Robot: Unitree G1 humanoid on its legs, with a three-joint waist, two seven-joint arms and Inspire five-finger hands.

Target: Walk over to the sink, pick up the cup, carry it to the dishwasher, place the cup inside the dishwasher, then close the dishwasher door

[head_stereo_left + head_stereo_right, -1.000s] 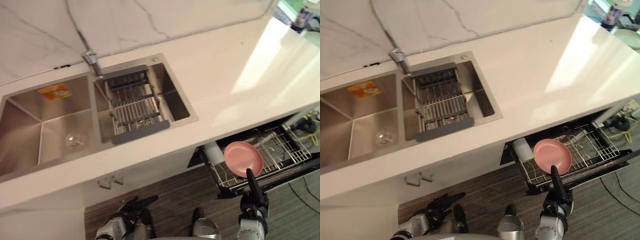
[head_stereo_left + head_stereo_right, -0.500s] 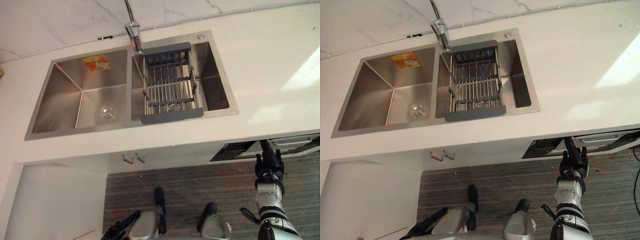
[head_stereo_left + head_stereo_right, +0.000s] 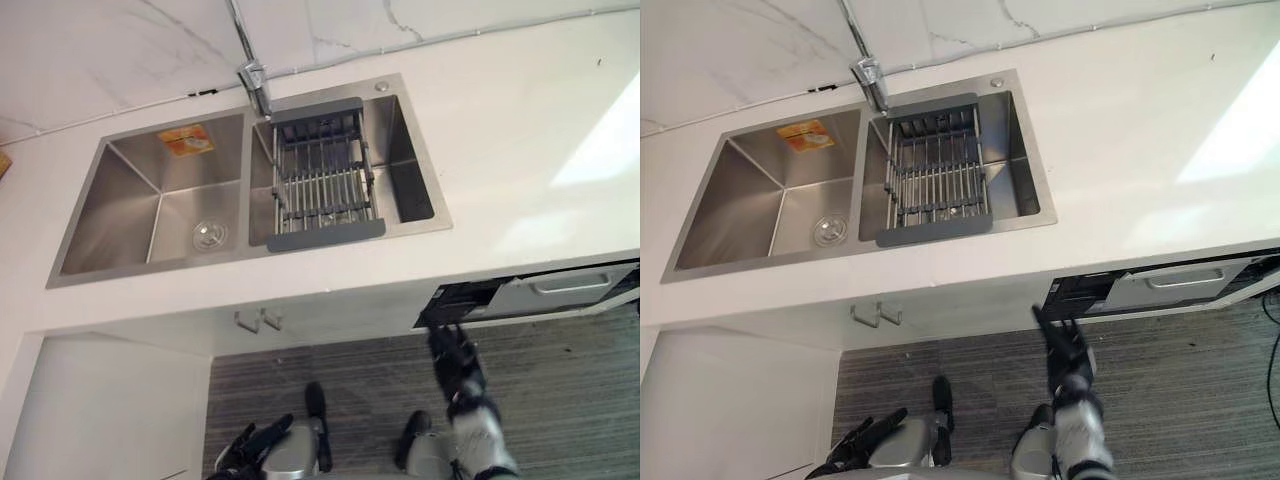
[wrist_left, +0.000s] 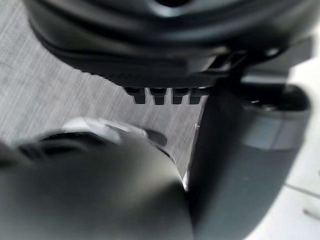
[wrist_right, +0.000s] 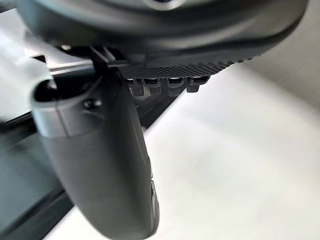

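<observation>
Left eye view: right robot hand [image 3: 455, 362], fingers straight, beside nearly shut dishwasher door [image 3: 545, 292].

kitchen, double steel sink [image 3: 160, 205], white counter [image 3: 520, 130], dishwasher [image 3: 540, 297]

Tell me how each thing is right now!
Shiny steel double sink: empty.
Grey wire dish rack: across the right basin, empty.
White dishwasher door: almost shut, dark gap showing.
Right robot hand: open, fingers straight, near the door.
Left robot hand: open, down low.
</observation>
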